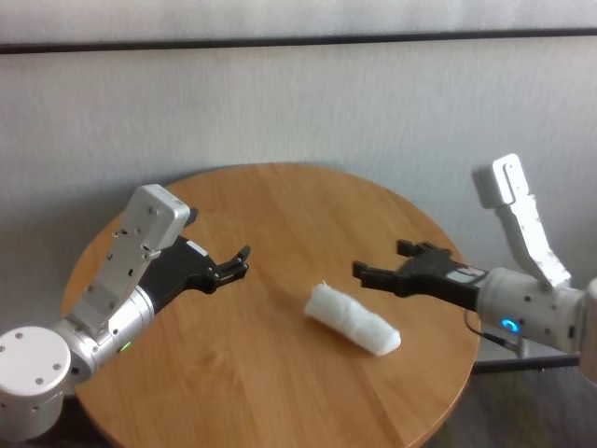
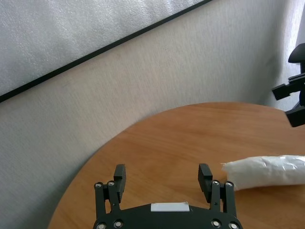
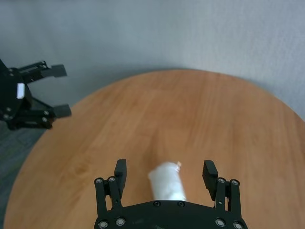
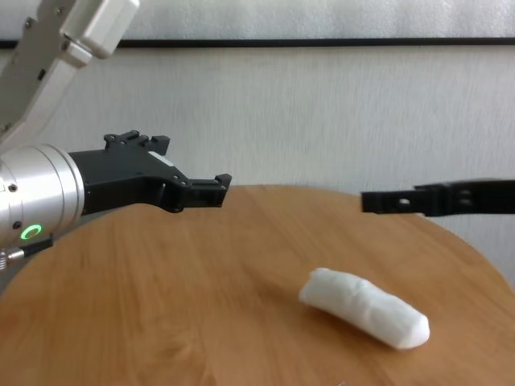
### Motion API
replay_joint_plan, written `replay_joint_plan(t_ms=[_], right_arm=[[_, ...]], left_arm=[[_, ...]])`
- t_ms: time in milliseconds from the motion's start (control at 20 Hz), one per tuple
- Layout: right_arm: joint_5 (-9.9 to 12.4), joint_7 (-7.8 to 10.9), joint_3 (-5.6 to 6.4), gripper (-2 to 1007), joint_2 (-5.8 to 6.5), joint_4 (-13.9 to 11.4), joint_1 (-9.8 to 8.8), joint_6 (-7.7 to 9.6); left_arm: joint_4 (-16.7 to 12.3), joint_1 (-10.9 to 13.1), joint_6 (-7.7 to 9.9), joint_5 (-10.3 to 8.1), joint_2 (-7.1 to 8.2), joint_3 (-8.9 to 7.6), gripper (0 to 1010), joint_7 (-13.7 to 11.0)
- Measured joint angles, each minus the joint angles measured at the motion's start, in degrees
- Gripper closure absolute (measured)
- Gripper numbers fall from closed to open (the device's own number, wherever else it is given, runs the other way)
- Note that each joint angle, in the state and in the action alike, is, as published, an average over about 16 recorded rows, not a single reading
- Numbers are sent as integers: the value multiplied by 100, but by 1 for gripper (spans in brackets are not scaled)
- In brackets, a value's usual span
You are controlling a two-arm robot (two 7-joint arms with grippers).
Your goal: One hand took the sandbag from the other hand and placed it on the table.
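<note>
White sandbag (image 1: 353,320) lies on the round table (image 1: 280,201), right of frame center. 2 grippers hover, both spread wide and empty: left gripper (image 1: 231,266) at left, right gripper (image 1: 384,265) well above the bag (not touching). Best approach: descend straddling the bag's middle.

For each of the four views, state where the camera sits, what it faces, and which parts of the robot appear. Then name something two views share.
Head: high, looking down on the table; both arms, left gripper, right gripper, sandbag.
Chest: low at the near edge, facing the wall; both grippers above the wood.
Left wrist: behind its open fingers, facing the wall.
Right wrist: behind its open fingers, over the sandbag.
Shared: each wrist view shows the sandbag and the other gripper.
</note>
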Motion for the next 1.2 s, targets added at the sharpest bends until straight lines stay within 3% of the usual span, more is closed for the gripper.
replay_joint_plan(t_ms=[600,1200], right_arm=[[-411,233,-149,5,-677,425,441,-73],[-552,254,-97,5,-1155,706,616,-36]], left_arm=[[0,0,0,0,0,0,10,0],[0,0,0,0,0,0,10,0]])
